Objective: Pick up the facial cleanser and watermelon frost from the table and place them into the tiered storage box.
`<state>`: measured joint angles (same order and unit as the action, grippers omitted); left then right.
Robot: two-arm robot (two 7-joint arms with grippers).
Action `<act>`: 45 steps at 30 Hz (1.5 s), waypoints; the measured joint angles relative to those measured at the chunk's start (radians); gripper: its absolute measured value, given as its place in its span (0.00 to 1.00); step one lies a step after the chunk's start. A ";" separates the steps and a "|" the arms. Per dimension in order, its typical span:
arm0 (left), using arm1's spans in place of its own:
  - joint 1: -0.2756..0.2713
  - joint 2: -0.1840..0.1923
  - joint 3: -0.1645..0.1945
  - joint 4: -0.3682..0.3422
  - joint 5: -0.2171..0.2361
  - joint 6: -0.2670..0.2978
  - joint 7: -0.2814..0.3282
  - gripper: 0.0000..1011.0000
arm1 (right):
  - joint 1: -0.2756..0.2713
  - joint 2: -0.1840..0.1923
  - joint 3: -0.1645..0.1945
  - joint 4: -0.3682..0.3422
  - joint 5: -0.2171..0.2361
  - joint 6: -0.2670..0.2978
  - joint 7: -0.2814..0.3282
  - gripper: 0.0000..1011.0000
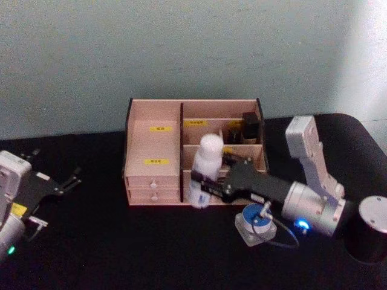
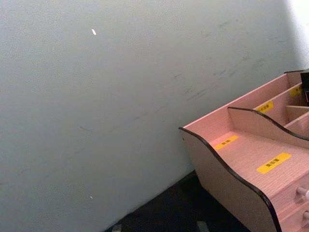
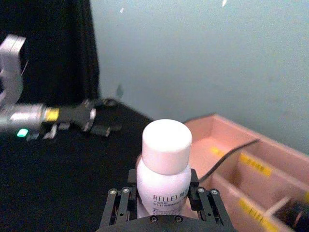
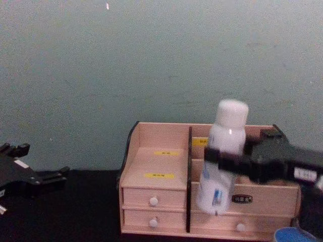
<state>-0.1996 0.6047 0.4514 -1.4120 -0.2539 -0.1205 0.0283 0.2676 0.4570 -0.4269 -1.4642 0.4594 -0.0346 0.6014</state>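
Black bench under a pale wall; your right gripper is clamping its fingers around the body of the facial cleanser, holding it cap up and slightly tilted, just in front of the right half of the tiered storage box; the watermelon frost is sitting on the bench beneath that arm, near the box's front right corner; your left gripper is resting by the bench's left edge, fingers apart, well away from the box.
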 joint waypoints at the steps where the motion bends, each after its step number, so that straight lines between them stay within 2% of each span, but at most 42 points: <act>1: 0.000 0.000 0.000 0.000 0.000 0.000 0.000 0.99 | 0.005 -0.004 0.002 -0.001 0.003 0.000 -0.007 0.59; 9: 0.000 0.000 0.000 0.000 0.000 0.000 0.000 0.99 | 0.057 -0.058 0.023 0.011 -0.003 0.003 -0.116 0.59; 15: 0.000 0.000 0.000 0.000 0.000 0.000 0.000 0.99 | 0.118 -0.112 0.034 0.069 -0.068 0.007 -0.210 0.59; 22: 0.000 0.000 0.000 0.000 0.000 0.000 0.000 0.99 | 0.172 -0.161 0.041 0.154 -0.120 0.008 -0.260 0.59; 31: 0.000 0.000 0.000 0.000 0.000 0.000 0.000 0.99 | 0.227 -0.202 0.046 0.256 -0.161 0.009 -0.270 0.59; 45: 0.000 0.000 0.000 0.000 0.000 0.000 0.000 0.99 | 0.264 -0.241 0.052 0.352 -0.207 0.012 -0.257 0.59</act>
<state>-0.1995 0.6047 0.4513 -1.4120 -0.2539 -0.1205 0.0283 0.5317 0.2161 -0.3753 -1.1126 0.2522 -0.0225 0.3446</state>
